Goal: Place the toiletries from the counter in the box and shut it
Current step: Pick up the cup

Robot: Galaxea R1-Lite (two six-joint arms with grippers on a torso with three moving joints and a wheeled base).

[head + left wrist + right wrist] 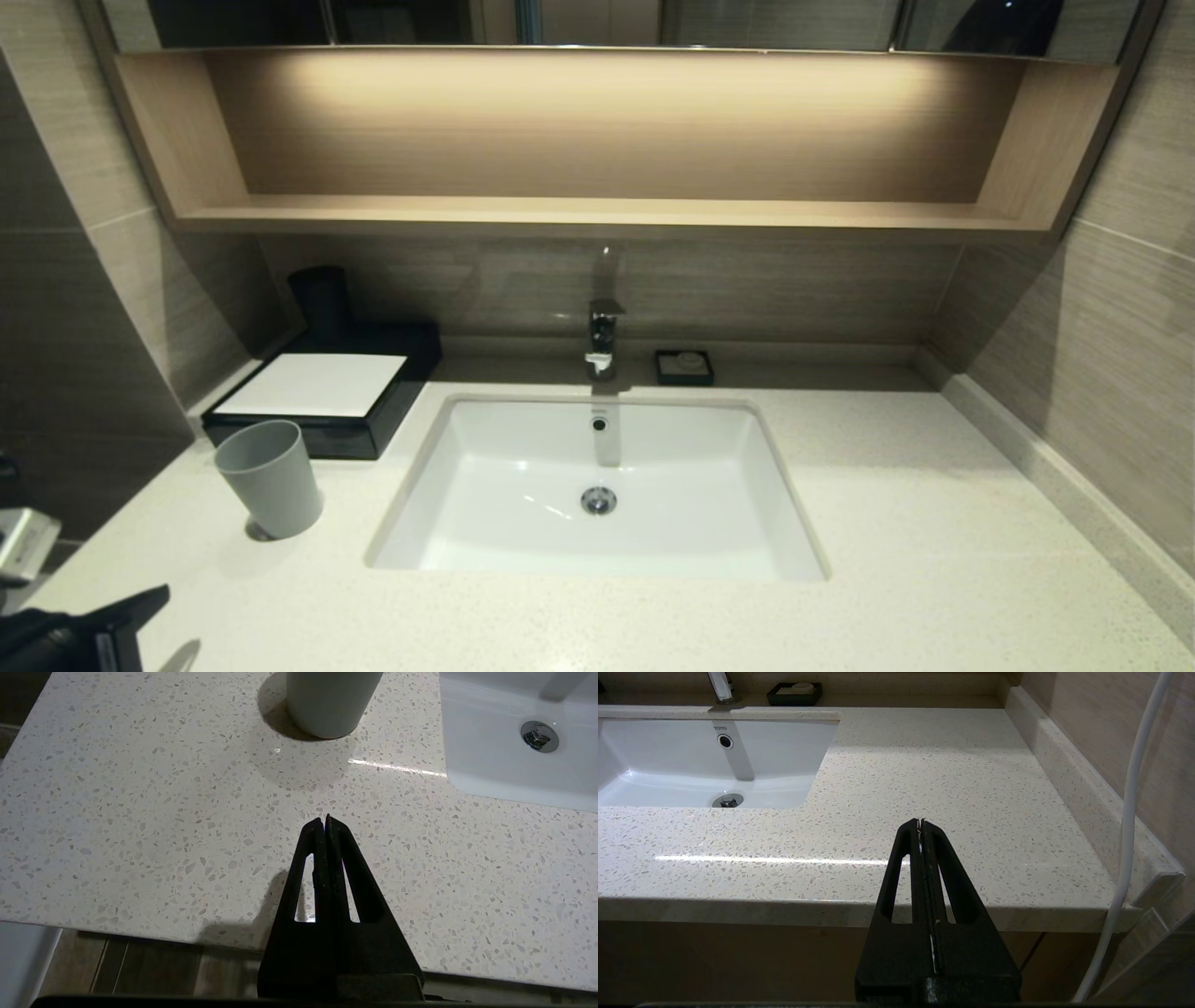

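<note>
The black box [350, 439] with a white panel on top stands at the back left of the cream speckled counter [934, 523], its front drawer pushed in. No toiletry packets show in any view. My left gripper [154, 602] hovers over the counter's front left corner, near the grey cup, and in the left wrist view [326, 820] its fingers are pressed together and empty. My right gripper [920, 822] is out of the head view; it hangs at the counter's front edge right of the sink, shut and empty.
A grey cup [271, 478] stands in front of the box. The white sunken sink [597, 485] and faucet [602, 336] are in the middle. A small black soap dish [684, 367] sits at the back. A dark cylinder [322, 301] stands behind the box. A white cable [1129, 812] hangs by the right wall.
</note>
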